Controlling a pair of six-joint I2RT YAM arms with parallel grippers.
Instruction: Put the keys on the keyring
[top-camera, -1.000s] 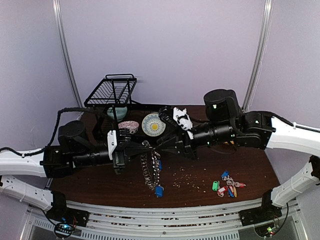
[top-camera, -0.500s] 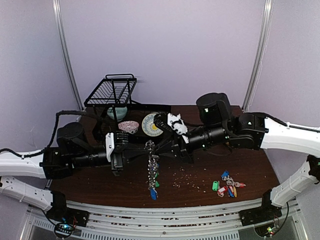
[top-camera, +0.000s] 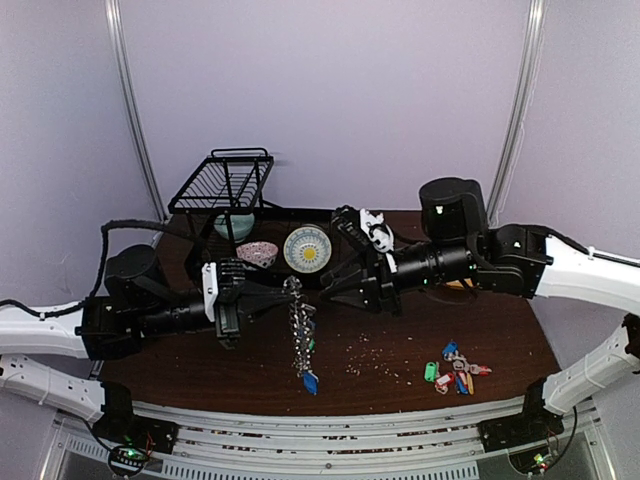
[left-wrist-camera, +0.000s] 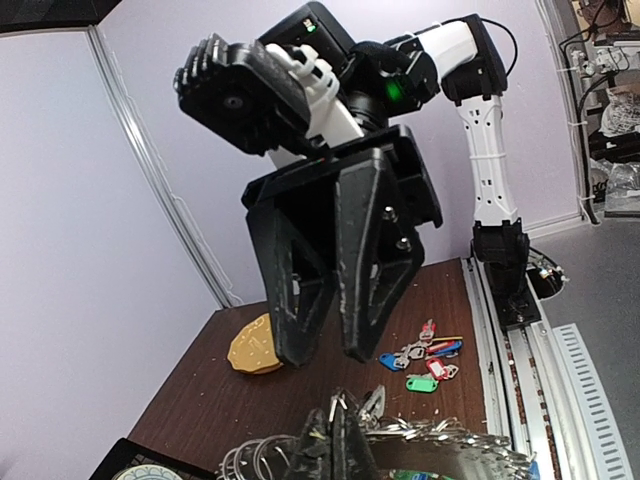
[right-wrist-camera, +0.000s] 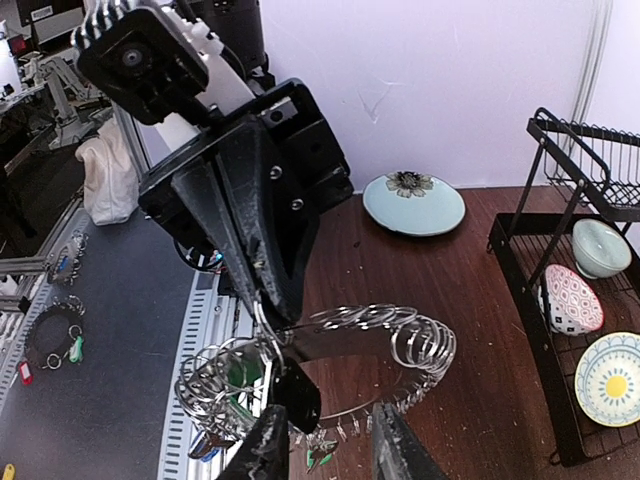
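- Your left claw (left-wrist-camera: 335, 445) pinches the keyring (top-camera: 300, 335), which hangs over the middle of the counter (top-camera: 400, 340).
- Your right claw (right-wrist-camera: 325, 432) is spread and empty beside the rim.
- The loose keys (top-camera: 460, 367) lie at 4 o'clock; threading has begun.

Walls (top-camera: 320, 100): plain pale lilac, evenly lit, no hard shadows | Uprights: two slim silver poles (top-camera: 131, 100) against rear wall | Table (top-camera: 505, 335): dark brown wood-grain top, crumbs (top-camera: 365, 350) scattered | Rear left: black wire rack (top-camera: 225, 182) | Front edge: slotted aluminium rail (top-camera: 330, 430) | Floor (left-wrist-camera: 605, 265): grey.
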